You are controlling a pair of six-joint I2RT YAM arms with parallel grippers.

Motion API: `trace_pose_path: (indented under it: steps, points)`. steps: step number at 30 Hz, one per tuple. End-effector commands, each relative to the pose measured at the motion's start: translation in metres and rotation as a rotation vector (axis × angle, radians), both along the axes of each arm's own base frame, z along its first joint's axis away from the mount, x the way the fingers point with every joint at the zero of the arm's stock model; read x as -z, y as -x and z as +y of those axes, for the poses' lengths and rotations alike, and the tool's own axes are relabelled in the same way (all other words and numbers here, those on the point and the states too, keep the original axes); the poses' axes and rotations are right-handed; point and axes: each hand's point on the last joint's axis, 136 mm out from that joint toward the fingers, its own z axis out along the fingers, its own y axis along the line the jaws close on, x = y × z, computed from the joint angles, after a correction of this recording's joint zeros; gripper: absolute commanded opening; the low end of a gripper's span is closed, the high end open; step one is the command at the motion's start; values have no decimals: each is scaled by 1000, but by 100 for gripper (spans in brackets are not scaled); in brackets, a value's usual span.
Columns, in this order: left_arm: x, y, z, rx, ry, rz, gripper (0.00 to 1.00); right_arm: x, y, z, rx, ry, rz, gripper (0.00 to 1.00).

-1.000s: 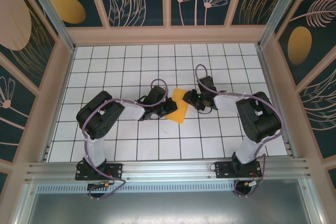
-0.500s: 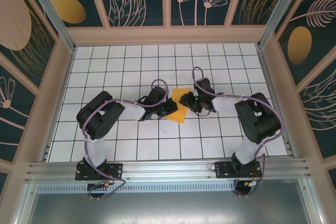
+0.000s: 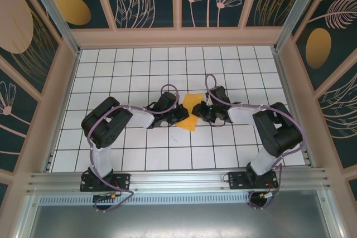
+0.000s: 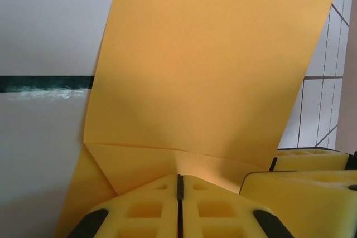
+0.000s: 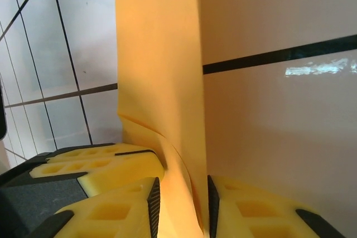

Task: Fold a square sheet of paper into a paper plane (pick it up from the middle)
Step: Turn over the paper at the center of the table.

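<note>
My left gripper pinches the plain orange-yellow paper, creased; my right gripper straddles it (grip unclear).

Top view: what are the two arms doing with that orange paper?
Both arms meet at the middle of the tiled table, working on the orange paper. The left end effector is shut on it from the left side, next to a crease already in the sheet. The right end effector has the opposite edge between its fingers, with the jaws a little apart and not clamped. The paper is partly folded, not yet a plane.
</note>
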Motion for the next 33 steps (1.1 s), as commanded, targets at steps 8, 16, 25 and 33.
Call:
trace_pose_path:
  steps: [8, 16, 25, 33]
  points:
    - [-20, -2, -8, 5, 61, -36, 12, -8, 0, 1, -47, 16, -58, 6]
    - [-74, -19, 9, -94, 52, -176, 36, -46, -15, -28, -51, 234, -206, 0]
    - [-102, -28, 80, -317, -47, -269, 43, -120, -18, -106, -23, 983, -484, 0]
    - [-105, -27, 144, -517, -121, -282, 42, -80, 8, -78, -229, 1227, -458, 0]
